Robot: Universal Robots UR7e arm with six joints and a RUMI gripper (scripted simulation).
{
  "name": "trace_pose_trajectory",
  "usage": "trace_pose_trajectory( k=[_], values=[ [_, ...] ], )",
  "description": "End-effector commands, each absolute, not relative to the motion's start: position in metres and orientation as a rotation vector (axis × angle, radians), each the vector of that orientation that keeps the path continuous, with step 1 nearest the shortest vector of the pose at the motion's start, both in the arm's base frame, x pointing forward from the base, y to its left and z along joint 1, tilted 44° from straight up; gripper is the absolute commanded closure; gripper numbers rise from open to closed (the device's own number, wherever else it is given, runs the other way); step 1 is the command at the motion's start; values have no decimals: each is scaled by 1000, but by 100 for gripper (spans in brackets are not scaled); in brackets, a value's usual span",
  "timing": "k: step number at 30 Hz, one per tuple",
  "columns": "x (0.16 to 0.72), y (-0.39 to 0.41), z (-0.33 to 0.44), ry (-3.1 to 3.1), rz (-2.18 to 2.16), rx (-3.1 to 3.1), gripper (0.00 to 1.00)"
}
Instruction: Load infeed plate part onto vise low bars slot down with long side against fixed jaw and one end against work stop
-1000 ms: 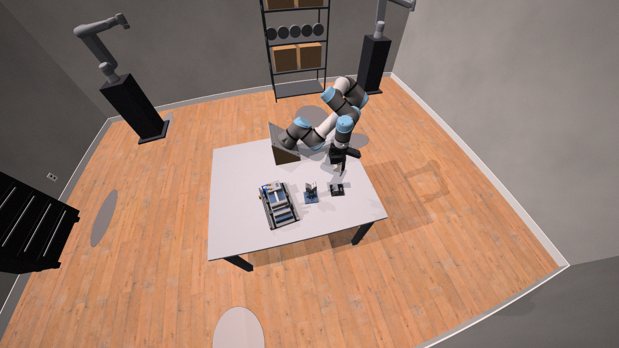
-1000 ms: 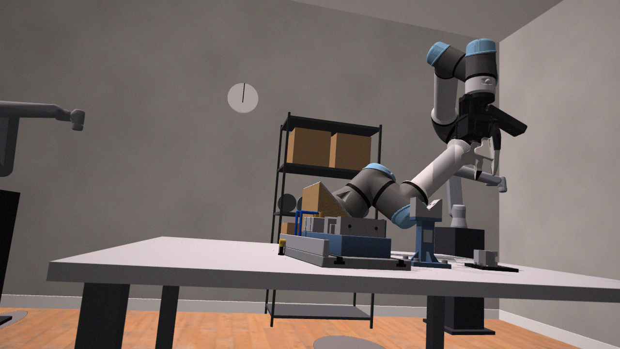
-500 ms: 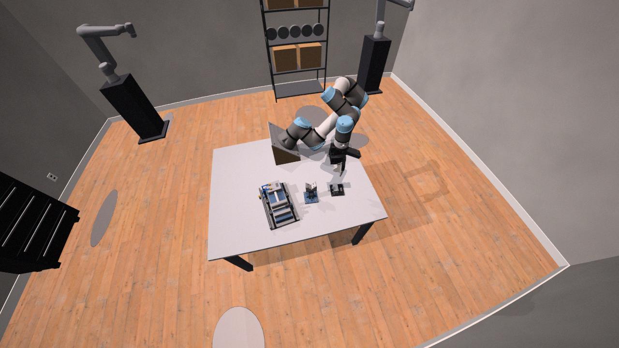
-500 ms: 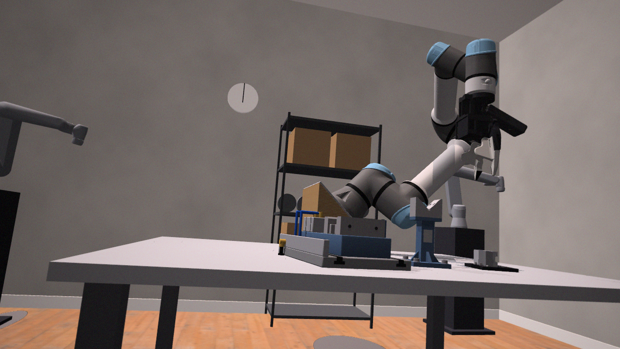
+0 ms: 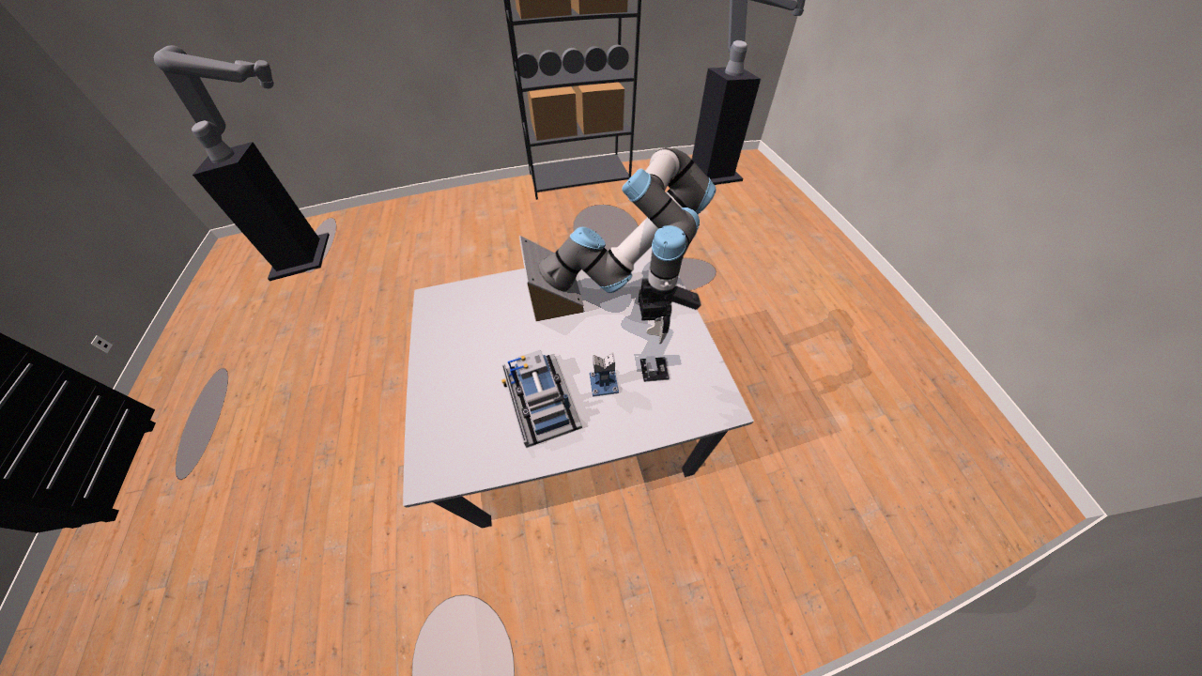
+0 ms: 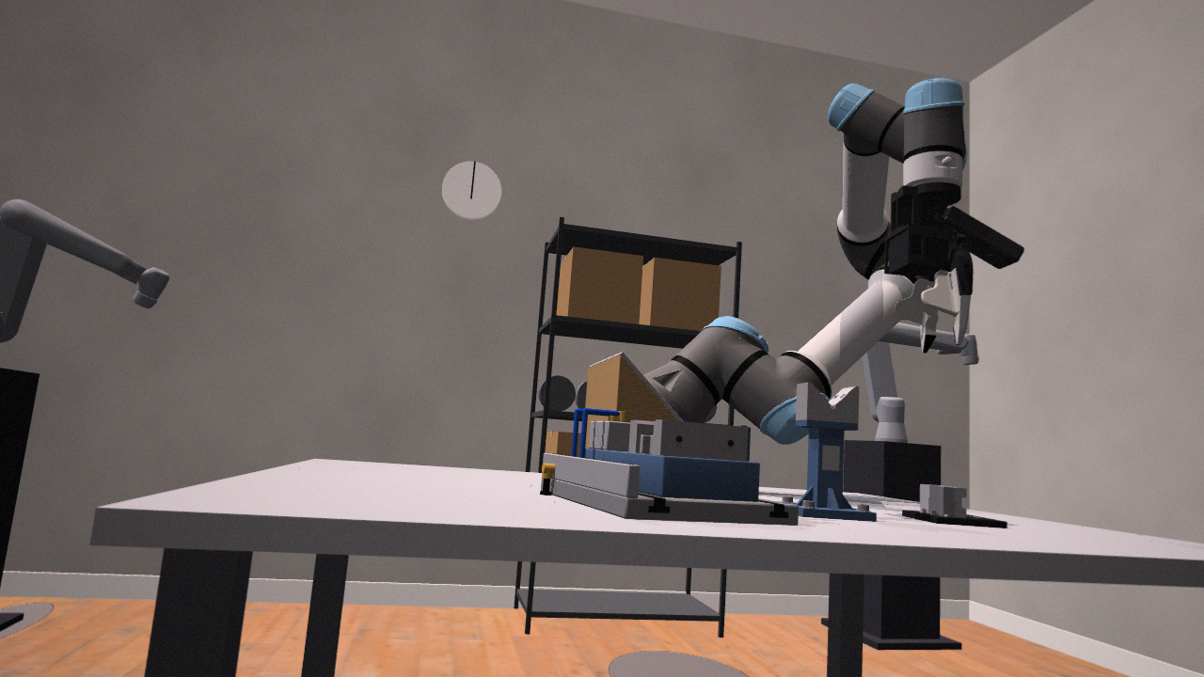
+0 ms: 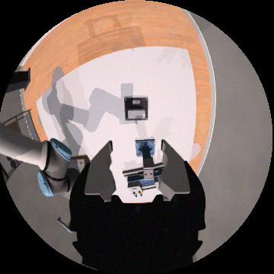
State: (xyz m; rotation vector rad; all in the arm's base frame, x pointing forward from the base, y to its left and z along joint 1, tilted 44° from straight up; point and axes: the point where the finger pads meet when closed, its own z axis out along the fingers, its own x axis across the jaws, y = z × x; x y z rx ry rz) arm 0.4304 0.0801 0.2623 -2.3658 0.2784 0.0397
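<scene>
I am watching my tool (image 5: 661, 326) (image 6: 941, 323) (image 7: 136, 141) hanging above the table (image 5: 457, 336) (image 6: 353, 496) (image 7: 171, 76), its two fingers standing partly apart with nothing between them. The gray block (image 5: 654, 367) (image 6: 942, 499) (image 7: 136, 114) is sitting on the black plate (image 5: 646, 376) (image 6: 983, 520) (image 7: 126, 108). The blue stand with the V-block (image 5: 604, 377) (image 6: 826, 446) (image 7: 147, 152) is standing between that plate and the vise (image 5: 542, 396) (image 6: 689, 473) (image 7: 133, 176). The vise is sitting open, and the block is well apart from it.

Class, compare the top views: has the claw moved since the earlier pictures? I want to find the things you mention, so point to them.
No. In the top view, the claw (image 5: 659, 332) (image 6: 942, 340) (image 7: 136, 141) keeps its place, just behind the infeed plate (image 5: 654, 377) (image 6: 985, 521) (image 7: 127, 108).
</scene>
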Motion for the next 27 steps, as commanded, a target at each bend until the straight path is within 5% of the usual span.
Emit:
trace_pose_trajectory(
  k=[1, 27],
  values=[
    [431, 81, 261, 279, 39, -2366, 49],
    [433, 107, 234, 279, 39, -2366, 49]
  ],
)
